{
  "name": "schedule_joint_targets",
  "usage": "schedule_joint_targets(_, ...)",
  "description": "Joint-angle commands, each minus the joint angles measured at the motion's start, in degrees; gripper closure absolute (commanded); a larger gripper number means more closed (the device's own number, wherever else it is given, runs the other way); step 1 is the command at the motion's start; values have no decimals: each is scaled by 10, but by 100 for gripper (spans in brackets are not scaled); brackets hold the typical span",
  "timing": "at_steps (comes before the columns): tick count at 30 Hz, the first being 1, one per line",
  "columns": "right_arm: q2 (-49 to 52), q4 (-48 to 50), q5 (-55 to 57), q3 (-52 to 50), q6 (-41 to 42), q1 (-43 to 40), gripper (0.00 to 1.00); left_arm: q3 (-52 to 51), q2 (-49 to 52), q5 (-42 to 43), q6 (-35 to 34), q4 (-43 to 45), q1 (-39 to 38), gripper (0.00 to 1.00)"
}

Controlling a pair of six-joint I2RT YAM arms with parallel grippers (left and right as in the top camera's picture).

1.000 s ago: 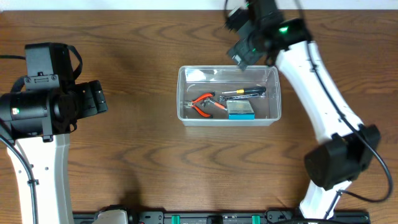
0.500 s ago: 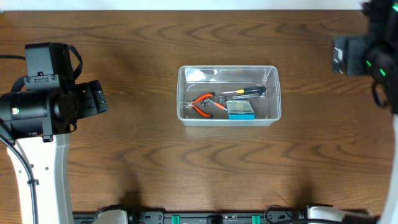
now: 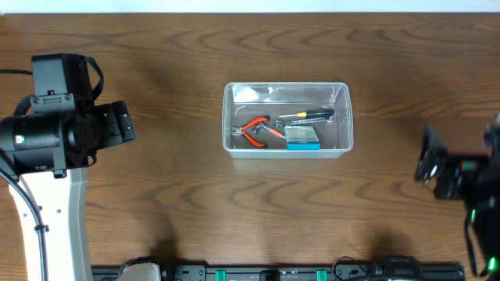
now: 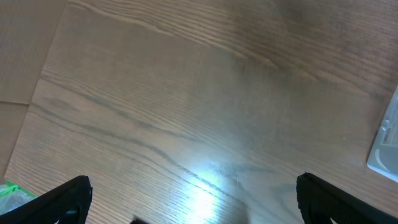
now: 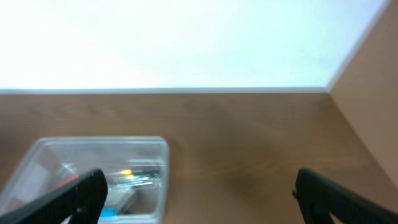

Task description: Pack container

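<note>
The clear plastic container (image 3: pixel 344 117) stands at the table's middle. Inside lie red-handled pliers (image 3: pixel 255 130), a yellow-and-black screwdriver (image 3: pixel 307 115) and a small blue-and-white box (image 3: pixel 301 137). My left gripper (image 3: pixel 119 125) is open and empty, far to the left of the container; its wrist view (image 4: pixel 193 199) shows bare wood between the fingers and a corner of the container (image 4: pixel 385 143) at the right edge. My right gripper (image 3: pixel 431 160) is open and empty at the right, well clear of the container. Its wrist view (image 5: pixel 199 193) shows the container (image 5: pixel 158 146) at lower left.
The brown wooden table (image 3: pixel 195 203) has a white wall along its far edge (image 5: pixel 186 43). A black rail with green parts (image 3: pixel 266 273) runs along the front edge. A green object (image 4: pixel 9 190) peeks in at the lower left of the left wrist view.
My right arm has swung away from above the container's far edge, out to the right and then down toward the front right of the table. The left arm and the container's contents have not moved.
</note>
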Motion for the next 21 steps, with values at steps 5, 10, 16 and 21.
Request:
schedule_joint_targets(5, -188, 96, -80, -157, 23, -4, 1, 3, 1, -4, -5, 0, 3, 2)
schedule_joint_targets(10, -233, 78, -87, -189, 23, -3, 1, 3, 1, -4, -5, 0, 3, 2)
schedule_joint_targets(16, -233, 48, -117, -189, 29, -4, 1, 3, 1, -4, -5, 0, 3, 2)
schedule_joint_targets(21, -233, 57, -90, -189, 19, -4, 1, 3, 1, -4, -5, 0, 3, 2)
